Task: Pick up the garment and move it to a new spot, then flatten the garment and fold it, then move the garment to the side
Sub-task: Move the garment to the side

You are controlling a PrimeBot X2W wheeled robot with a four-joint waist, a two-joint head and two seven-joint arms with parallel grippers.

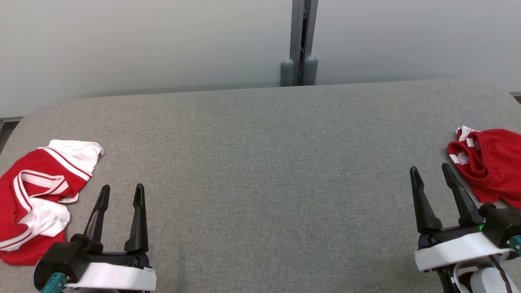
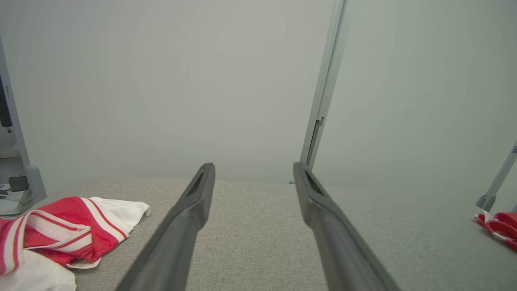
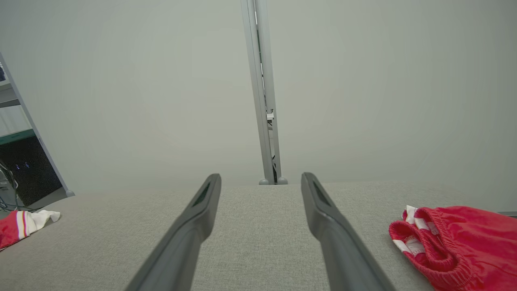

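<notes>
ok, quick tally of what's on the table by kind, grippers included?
Garments: 2, the red-and-white garment at the left and the red garment at the right
Grippers: 2, the left gripper and the right gripper, both open and holding nothing
Total: 4

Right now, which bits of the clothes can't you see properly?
Red-and-white garment: head view, left edge cuts it off; crumpled folds hide its shape.
Red garment: head view, right edge cuts it off; the base of the right gripper covers its near corner.
White waistband patches: right wrist view, too small to tell any print.
</notes>
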